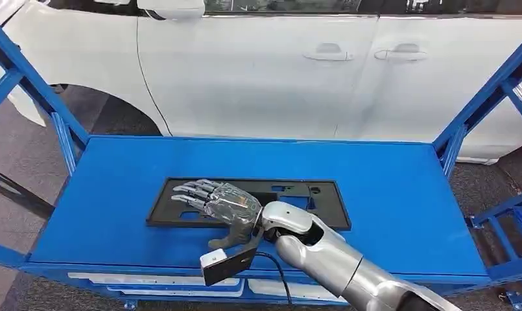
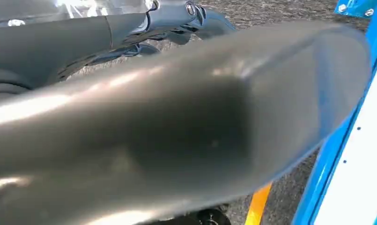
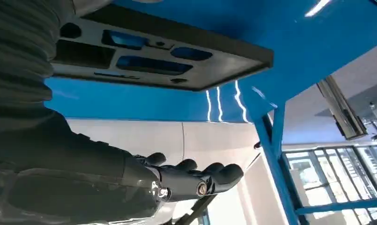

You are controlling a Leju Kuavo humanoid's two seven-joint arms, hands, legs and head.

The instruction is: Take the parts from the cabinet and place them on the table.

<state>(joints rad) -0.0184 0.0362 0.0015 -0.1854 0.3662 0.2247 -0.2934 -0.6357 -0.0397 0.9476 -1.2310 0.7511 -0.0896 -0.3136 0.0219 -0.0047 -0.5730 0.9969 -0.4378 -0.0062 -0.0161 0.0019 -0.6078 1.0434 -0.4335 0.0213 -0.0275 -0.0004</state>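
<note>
- The flat black rectangular plastic panel, pierced with cutouts, lies flat on the glossy blue bench; its long axis runs side to side, parallel to the bench's near edge.
- The right hand hovers over or rests on the panel's left half, palm down, its fingers stretched out and slightly apart, pointing left along the panel's long axis; whether it touches the panel cannot be told. Nothing is held in it.
- In the right wrist view the dark fingers lie straight, side by side, with a clear gap between them and the panel.
- The panel's cutouts are oblong and small round holes; the blue of the bench shows through them. Its surface is matte, against the bench's sheen.
- The silver arm runs from the hand back towards the near right, crossing the bench's front edge, with a small dark camera box hanging below the wrist.
- Beyond the hand, past the far edge of the bench, stands a white car with two door handles.
- Blue metal frame struts rise at both ends of the bench.
- The left wrist view is a blurred grey smooth surface close to the lens; the left hand's state cannot be told.
</note>
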